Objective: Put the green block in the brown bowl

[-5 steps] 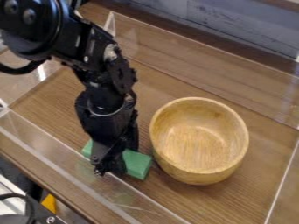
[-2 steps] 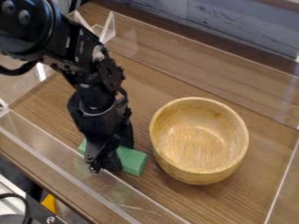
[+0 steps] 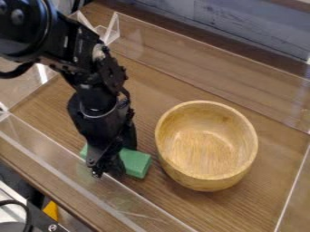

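The green block (image 3: pixel 136 163) lies on the wooden table just left of the brown bowl (image 3: pixel 208 143), with a small gap between them. My black gripper (image 3: pixel 111 163) points straight down onto the block's left half. Its fingers are closed against the block's sides. Green shows on both sides of the fingers, and the block's middle is hidden under them. The block sits low at the table surface. The bowl stands upright and holds nothing.
Clear plastic walls (image 3: pixel 49 149) fence the table (image 3: pixel 230 77) at the front, left and back. The front wall runs close in front of the gripper. The bulky black arm (image 3: pixel 72 54) rises to the upper left.
The gripper stays down on the green block and both have shifted slightly to the back left. The arm above it has leaned slightly to the left.
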### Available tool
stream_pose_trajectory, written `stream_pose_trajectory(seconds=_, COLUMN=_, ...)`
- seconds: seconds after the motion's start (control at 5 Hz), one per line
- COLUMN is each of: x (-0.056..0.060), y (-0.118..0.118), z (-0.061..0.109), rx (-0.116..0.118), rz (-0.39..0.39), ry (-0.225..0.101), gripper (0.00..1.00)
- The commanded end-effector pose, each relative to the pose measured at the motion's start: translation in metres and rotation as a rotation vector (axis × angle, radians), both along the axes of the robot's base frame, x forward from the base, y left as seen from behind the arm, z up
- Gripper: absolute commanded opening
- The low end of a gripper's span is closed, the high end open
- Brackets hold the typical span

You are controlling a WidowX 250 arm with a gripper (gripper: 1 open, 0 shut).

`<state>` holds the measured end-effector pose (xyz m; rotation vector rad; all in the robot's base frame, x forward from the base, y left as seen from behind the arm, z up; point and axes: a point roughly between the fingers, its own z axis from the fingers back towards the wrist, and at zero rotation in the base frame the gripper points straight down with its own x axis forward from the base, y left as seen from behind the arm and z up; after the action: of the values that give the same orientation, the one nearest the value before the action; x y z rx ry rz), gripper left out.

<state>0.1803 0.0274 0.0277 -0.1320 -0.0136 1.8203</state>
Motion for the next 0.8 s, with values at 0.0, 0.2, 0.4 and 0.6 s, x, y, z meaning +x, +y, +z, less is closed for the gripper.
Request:
stream_pose_trajectory(seconds=0.0, x=0.000, y=-0.005, z=0.014, rx=0.002, rz=0.018, ry=-0.019, gripper=0.00)
stream_pose_trajectory(seconds=0.2, x=-0.004, y=-0.010, z=0.023, rx=-0.001, rz=0.031, ry=-0.017, gripper=0.00)
stream_pose_trajectory(seconds=0.4, x=-0.004, y=-0.021, z=0.027, rx=-0.004, rz=0.021, ry=-0.016, gripper=0.00)
stream_pose_trajectory(seconds=0.6, x=-0.003, y=-0.032, z=0.029, rx=-0.007, rz=0.012, ry=-0.014, gripper=0.00)
